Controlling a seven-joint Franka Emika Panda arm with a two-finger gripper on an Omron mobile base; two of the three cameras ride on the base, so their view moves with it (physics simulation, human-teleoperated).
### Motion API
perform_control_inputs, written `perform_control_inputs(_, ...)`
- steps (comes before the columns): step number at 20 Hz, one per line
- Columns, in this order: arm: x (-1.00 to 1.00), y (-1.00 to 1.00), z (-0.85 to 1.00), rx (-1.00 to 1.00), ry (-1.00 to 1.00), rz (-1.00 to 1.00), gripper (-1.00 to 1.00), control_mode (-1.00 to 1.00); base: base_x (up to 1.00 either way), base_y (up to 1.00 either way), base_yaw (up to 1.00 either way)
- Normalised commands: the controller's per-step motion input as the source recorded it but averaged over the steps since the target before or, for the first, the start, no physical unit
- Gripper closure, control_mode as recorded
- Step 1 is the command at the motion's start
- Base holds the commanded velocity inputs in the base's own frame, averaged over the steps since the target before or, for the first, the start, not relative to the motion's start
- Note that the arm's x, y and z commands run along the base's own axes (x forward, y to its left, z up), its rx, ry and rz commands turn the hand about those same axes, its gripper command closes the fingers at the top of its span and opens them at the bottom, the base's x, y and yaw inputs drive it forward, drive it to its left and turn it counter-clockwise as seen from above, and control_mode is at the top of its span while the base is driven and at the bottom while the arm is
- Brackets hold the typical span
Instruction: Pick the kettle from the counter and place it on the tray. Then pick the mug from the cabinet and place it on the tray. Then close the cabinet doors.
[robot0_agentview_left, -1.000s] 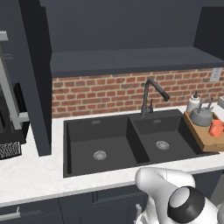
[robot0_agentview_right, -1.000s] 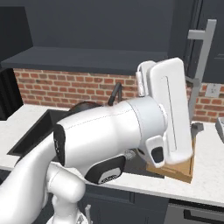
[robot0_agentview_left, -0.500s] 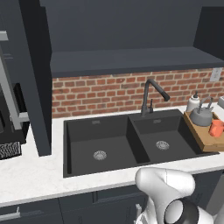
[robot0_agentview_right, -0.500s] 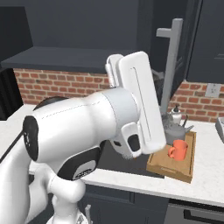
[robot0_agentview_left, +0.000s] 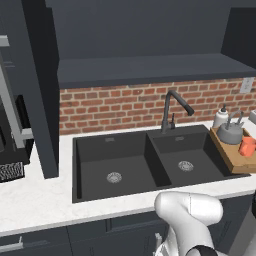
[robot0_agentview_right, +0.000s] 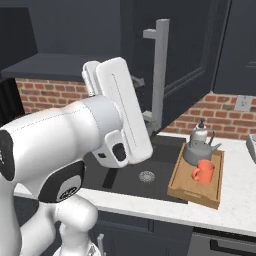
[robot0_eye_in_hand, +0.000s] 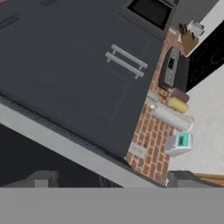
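Observation:
The grey kettle (robot0_agentview_right: 199, 149) and the orange mug (robot0_agentview_right: 203, 171) both stand on the wooden tray (robot0_agentview_right: 186, 191), which lies on the white counter (robot0_agentview_right: 235, 200) right of the sink; they also show as kettle (robot0_agentview_left: 230, 132), mug (robot0_agentview_left: 247, 146) and tray (robot0_agentview_left: 226, 155). The cabinet (robot0_agentview_left: 150, 70) above the sink is open. Its left door (robot0_agentview_left: 42, 100) stands out toward me. The right door (robot0_agentview_right: 190, 55) with its silver bar handle (robot0_agentview_right: 160, 75) hangs just beyond my raised hand. My gripper (robot0_eye_in_hand: 112, 179) is open, and a pale bar (robot0_eye_in_hand: 74, 146) runs slantwise between its fingertips (robot0_eye_in_hand: 41, 179).
A dark double sink (robot0_agentview_left: 145, 160) with a black faucet (robot0_agentview_left: 172, 107) lies below the cabinet. A soap bottle (robot0_agentview_left: 220, 118) stands behind the tray. Further right along the brick wall are a toaster (robot0_eye_in_hand: 177, 144), bottles (robot0_eye_in_hand: 171, 117) and a closed cabinet (robot0_eye_in_hand: 124, 61).
In the right base view my arm has swung left, uncovering the tray. The right door's handle has moved left with it. The left base view shows my arm shifted at the bottom.

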Motion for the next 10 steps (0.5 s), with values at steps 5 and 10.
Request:
perform_control_inputs(5, 0.42, 0.66, -0.13, 0.0, 0.0, 0.11, -1.0, -1.0, 0.0, 0.0, 0.0)
perform_control_inputs(10, 0.59, 0.54, -0.02, 0.0, 0.0, 0.1, -1.0, -1.0, 0.0, 0.0, 0.0)
